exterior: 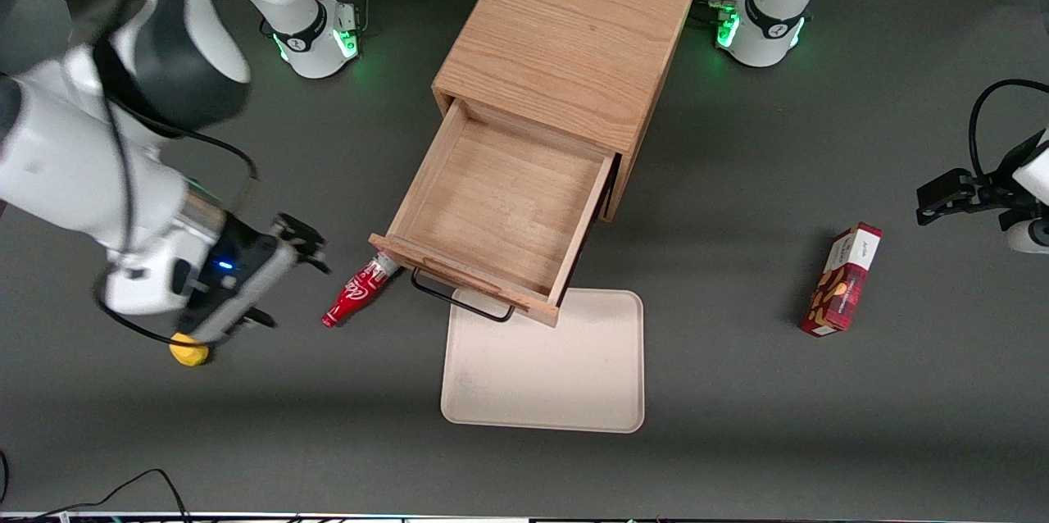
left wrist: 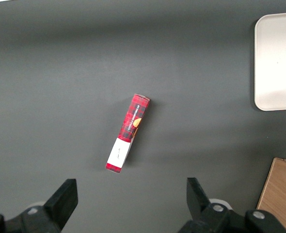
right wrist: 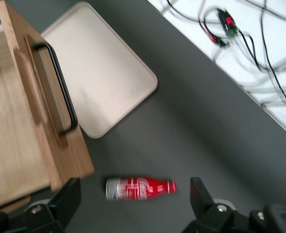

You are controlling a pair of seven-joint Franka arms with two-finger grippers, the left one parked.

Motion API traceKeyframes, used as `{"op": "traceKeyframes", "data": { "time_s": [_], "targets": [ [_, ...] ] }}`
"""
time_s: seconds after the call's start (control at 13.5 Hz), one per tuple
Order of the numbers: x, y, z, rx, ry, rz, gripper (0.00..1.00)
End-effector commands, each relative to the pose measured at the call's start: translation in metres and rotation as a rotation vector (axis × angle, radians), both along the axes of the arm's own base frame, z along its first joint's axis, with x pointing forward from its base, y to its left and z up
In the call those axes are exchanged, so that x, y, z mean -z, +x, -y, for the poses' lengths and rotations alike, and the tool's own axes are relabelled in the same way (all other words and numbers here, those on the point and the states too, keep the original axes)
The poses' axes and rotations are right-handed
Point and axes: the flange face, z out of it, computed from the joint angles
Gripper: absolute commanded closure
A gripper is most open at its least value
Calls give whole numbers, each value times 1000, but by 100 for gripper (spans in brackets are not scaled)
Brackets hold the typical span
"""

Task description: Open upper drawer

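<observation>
lower drawer hidden under upper drawer [exterior: 500, 207]; gripper [exterior: 299, 248] blurred.

upper drawer [exterior: 500, 211] pulled out over tray [exterior: 565, 392], bottle [exterior: 354, 302] beside its front, gripper [exterior: 315, 248] near bottle

Robot lab test bench, staged with a few household props

A dark grey matte worktop [exterior: 819, 179] carries two white arm bases with green status lights, one at each side of a lone oak cabinet [exterior: 565, 39] whose upper drawer [exterior: 492, 211] stands pulled out; near the cabinet lie a cream tray [exterior: 574, 375], a red soda bottle [exterior: 356, 293] and, toward the parked arm's end, a red snack box [exterior: 844, 281], with a yellow object [exterior: 188, 352] under the working arm, whose gripper [exterior: 307, 248] hangs open beside the bottle; loose cables and a small electronics board [right wrist: 228, 22] lie on a white surface off the worktop's edge
</observation>
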Motion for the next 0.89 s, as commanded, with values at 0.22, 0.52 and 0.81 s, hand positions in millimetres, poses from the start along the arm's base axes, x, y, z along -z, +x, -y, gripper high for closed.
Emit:
{"op": "traceKeyframes", "data": {
  "time_s": [0.22,0.52,0.81],
  "targets": [
    [-29,-88,109,477,-151,-167,0],
    [-26,-114,127,705,-148,-199,0],
    [-31,-110,140,738,-124,-163,0]
  ]
}}
